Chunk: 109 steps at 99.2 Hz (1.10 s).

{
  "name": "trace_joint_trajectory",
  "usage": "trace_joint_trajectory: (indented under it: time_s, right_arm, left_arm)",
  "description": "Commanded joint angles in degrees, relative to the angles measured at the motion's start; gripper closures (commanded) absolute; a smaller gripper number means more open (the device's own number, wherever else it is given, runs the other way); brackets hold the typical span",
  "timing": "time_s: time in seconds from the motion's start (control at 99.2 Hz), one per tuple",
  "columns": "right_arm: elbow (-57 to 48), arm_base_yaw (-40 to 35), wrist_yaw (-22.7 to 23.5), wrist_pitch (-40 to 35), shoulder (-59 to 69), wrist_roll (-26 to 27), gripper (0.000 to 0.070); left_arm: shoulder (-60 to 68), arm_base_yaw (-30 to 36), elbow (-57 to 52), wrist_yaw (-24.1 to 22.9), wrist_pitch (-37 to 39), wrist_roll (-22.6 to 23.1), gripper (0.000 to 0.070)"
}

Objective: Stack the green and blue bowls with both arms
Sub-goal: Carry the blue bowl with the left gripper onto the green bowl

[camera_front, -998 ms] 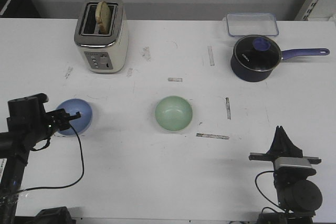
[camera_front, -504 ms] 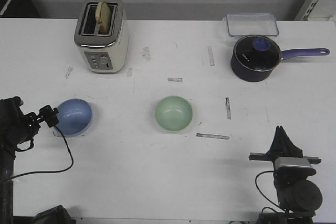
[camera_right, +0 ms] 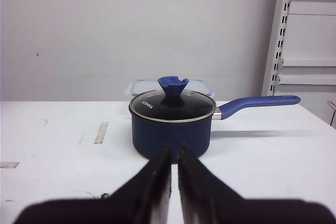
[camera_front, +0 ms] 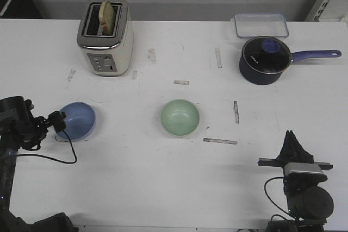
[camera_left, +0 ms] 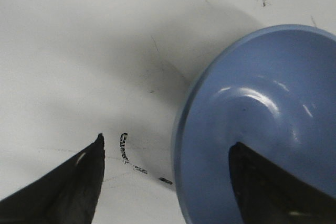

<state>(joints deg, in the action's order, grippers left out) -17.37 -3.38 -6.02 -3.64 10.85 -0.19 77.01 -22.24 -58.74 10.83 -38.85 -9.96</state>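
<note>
Blue bowl (camera_front: 77,121) on white table (camera_front: 163,183), left side, upright. Left gripper (camera_front: 57,121) at bowl's left rim, fingers spread apart; wrist view shows one finger (camera_left: 268,187) over bowl's inside, other finger (camera_left: 68,182) outside over bare table, rim between them, not clamped. Green bowl (camera_front: 179,117) near table centre, well right of blue bowl, apart from both grippers. Right gripper (camera_front: 292,146) at near right edge, fingers together, holding nothing, well apart from both bowls, pointing toward saucepan (camera_front: 265,60) far right
</note>
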Motion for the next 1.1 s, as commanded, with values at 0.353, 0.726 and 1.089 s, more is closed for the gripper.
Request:
trace_joint_trajectory:
  time_s: [0.353,0.726,1.089]
  right_arm:
    - [0.2,0.0,0.0,0.6,0.1,-0.3,0.0687]
    - [0.2,0.0,0.0,0.6,0.1,-0.3,0.0687]
    - [0.2,0.0,0.0,0.6,0.1,-0.3,0.0687]
  left_arm:
    - [4.8,1.4,-1.0,0.1,2.0,0.7,0.0575]
    - [4.8,2.8,-2.2,-0.2,-0.3,-0.1,0.0699]
    - [4.8,14.1,-15.0,-2.9,-9.7,-3.5,0.0699]
